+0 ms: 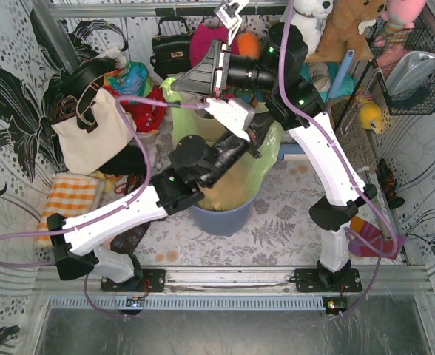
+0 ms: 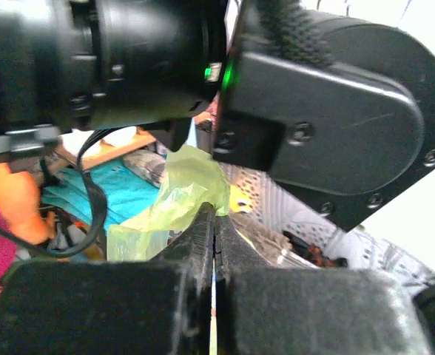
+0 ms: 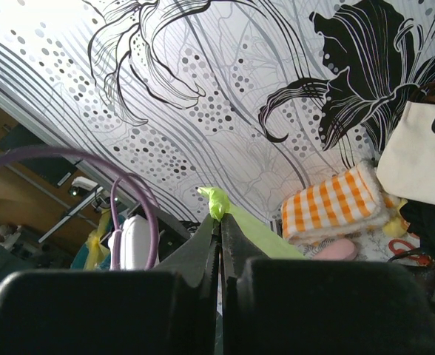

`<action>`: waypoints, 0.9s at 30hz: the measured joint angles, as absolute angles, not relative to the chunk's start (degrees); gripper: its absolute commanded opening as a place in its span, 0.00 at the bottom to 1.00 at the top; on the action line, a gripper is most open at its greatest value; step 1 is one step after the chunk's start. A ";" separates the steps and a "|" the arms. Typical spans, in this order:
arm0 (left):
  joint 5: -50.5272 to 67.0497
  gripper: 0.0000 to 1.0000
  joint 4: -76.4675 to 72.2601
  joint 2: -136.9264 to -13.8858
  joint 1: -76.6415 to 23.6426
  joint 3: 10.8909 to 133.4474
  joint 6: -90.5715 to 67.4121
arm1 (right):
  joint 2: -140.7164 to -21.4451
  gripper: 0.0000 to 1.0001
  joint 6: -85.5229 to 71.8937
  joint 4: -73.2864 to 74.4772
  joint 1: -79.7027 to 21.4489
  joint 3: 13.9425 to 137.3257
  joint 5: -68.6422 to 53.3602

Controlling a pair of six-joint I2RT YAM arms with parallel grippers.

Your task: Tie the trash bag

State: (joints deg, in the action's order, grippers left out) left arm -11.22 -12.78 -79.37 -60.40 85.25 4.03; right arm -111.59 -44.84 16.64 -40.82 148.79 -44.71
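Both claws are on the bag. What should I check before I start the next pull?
1. Left claw shut on the trash bag: ok, a strip of plastic comes out above the fingers.
2. Right claw shut on a bag end: ok, but only a small tip shows past the fingers.
3. Knot already formed: cannot tell, the arms cover the bag mouth in the top view.
4. Bag seated in the bin: ok.
5. Left arm clear of the right arm: cannot tell. They cross closely above the bag.
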 measured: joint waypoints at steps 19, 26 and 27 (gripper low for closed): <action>-45.06 0.00 -52.66 -97.84 -69.14 92.01 37.19 | -110.96 0.00 -46.17 16.36 -40.91 148.90 -43.70; -45.47 0.00 -53.89 -101.43 -69.36 101.82 40.47 | -109.84 0.00 -48.31 12.71 -40.91 152.66 -43.72; -45.23 0.00 -53.98 -101.49 -69.34 102.61 40.69 | -109.84 0.00 -48.66 12.23 -41.32 152.75 -43.92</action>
